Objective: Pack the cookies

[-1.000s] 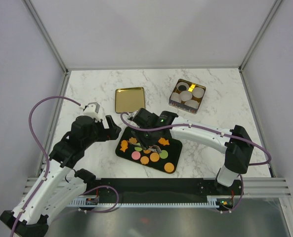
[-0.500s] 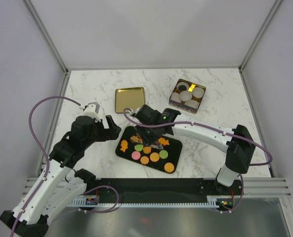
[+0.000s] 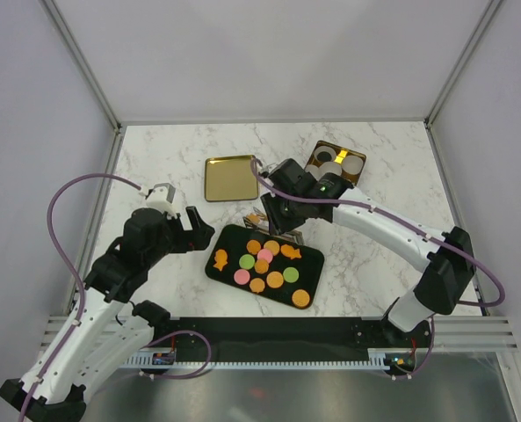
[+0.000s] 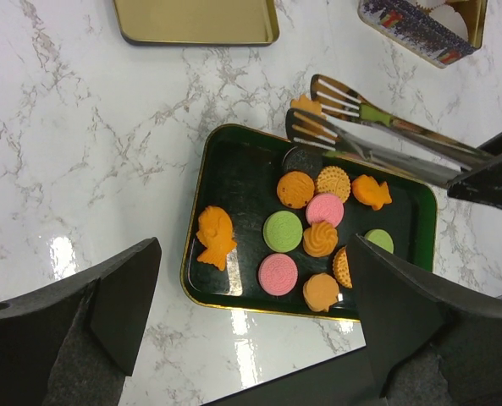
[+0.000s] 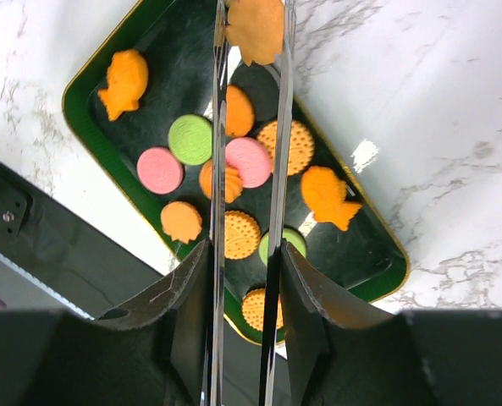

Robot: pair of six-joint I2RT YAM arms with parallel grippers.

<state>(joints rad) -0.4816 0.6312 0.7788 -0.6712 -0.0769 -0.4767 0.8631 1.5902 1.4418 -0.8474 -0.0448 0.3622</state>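
Right hand partly closed around metal tongs; tong tips pinching one orange cookie, lifted at far edge of dark tray. Rest of cookies lying flat on tray, mid tabletop. Left hand wide open, nothing held, hovering just left of tray. Tin with paper cups far right, gold lid beside.

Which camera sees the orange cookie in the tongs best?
The right wrist view: the cookie sits big and clear between the tongs. The left wrist view shows it partly behind the tong tips; from the top it is just a tiny orange speck.
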